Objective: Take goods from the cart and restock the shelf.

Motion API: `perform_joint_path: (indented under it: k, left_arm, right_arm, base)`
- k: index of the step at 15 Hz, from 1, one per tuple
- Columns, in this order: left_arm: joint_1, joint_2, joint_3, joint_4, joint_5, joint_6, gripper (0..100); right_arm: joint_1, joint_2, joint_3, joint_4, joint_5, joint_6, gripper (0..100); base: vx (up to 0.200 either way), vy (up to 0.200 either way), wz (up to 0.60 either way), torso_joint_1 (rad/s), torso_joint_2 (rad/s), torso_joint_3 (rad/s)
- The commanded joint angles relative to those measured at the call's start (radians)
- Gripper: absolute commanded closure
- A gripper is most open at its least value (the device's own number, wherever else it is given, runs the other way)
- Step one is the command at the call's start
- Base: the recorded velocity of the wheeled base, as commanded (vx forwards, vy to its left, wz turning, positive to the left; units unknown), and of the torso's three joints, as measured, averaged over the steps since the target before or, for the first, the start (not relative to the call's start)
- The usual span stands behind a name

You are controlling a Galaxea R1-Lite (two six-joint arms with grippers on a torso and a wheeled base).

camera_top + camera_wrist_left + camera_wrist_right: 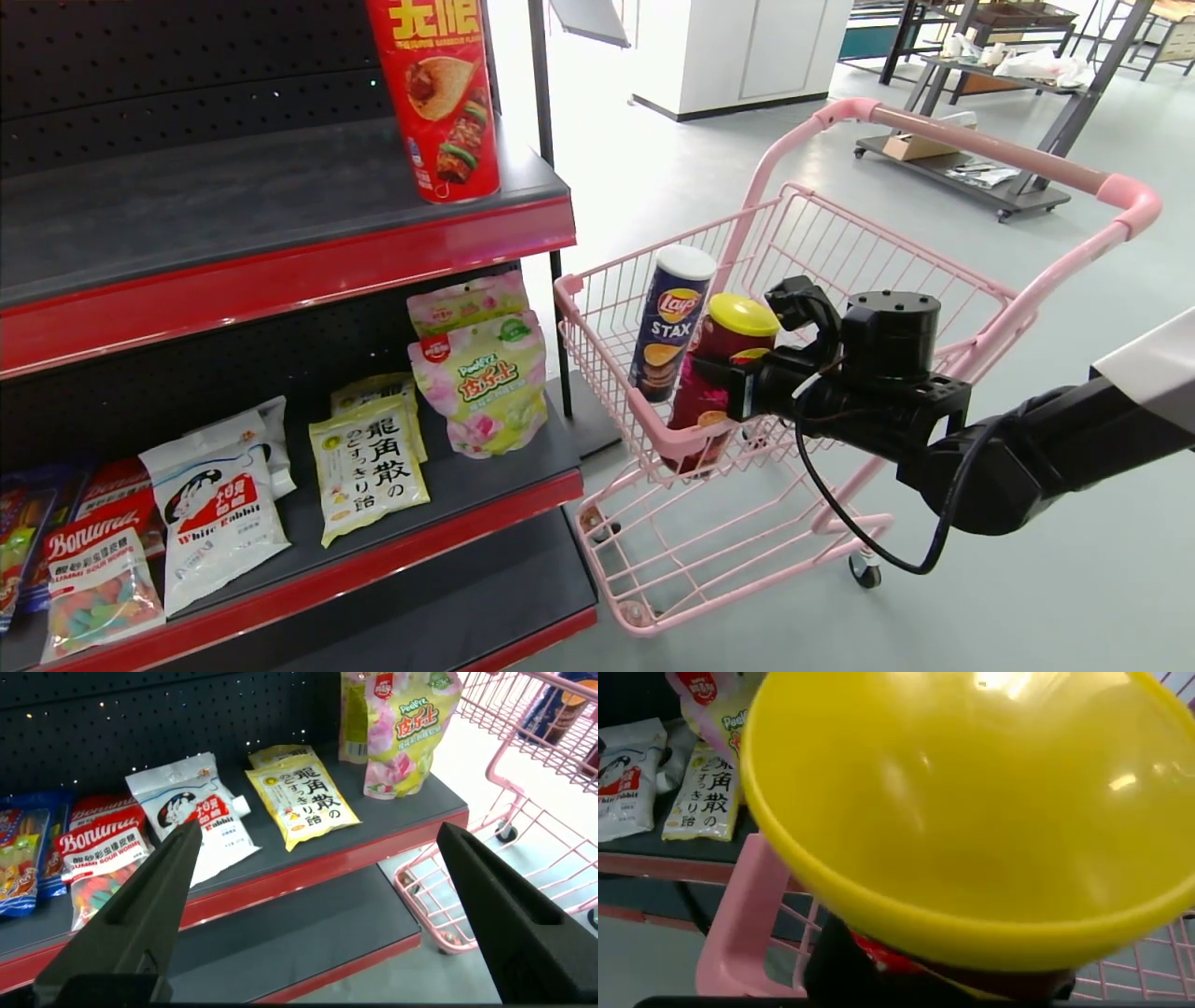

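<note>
Yellow-lidded can (709,364) inside the pink cart (607,317), just beside the blue can (667,327), clamped in the right hand (733,387). Left hand (320,829) wide open, nothing in it, low in front of the shelf (280,187) by the snack bags (304,793). Red can (439,93) one tier above.

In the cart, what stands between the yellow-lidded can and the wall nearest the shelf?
The head view shows a tilted blue can with a white lid there, between the yellow-lidded can and the pink cart's wire wall.
</note>
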Motion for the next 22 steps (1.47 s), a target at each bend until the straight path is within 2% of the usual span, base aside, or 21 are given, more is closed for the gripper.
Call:
perform_joint_path:
  k: [1,6,9,10,17,20,22]
  left_arm:
    - [0.000,0.001,0.000,0.000,0.001,0.000,0]
    - [0.000,0.001,0.000,0.000,0.001,0.000,0]
    - [0.000,0.001,0.000,0.000,0.001,0.000,0]
    - [0.000,0.001,0.000,0.000,0.001,-0.002,0]
    - [0.000,0.001,0.000,0.000,0.001,0.000,0]
    - [0.000,0.001,0.000,0.000,0.001,-0.002,0]
    - [0.000,0.001,0.000,0.000,0.001,0.000,0]
  right_arm:
    - [-0.005,-0.001,0.002,0.007,-0.003,-0.001,100]
    - [-0.017,-0.159,-0.056,0.021,-0.025,0.003,100]
    - [-0.017,-0.300,-0.047,0.105,-0.028,-0.001,100]
    - [-0.019,-0.387,-0.061,0.184,-0.031,-0.001,100]
    - [-0.023,-0.727,-0.055,0.475,-0.031,-0.002,100]
    - [0.006,-0.954,-0.027,0.813,-0.032,-0.007,100]
    - [0.004,-1.049,0.010,0.943,-0.048,-0.013,100]
  base:
    - [0.000,0.000,0.00,0.000,0.00,0.000]
    - [0.000,0.000,0.00,0.000,0.00,0.000]
    - [0.000,0.000,0.00,0.000,0.00,0.000]
    - [0.000,0.000,0.00,0.000,0.00,0.000]
    - [0.000,0.000,0.00,0.000,0.00,0.000]
    - [0.000,0.000,0.00,0.000,0.00,0.000]
    - [0.000,0.000,0.00,0.000,0.00,0.000]
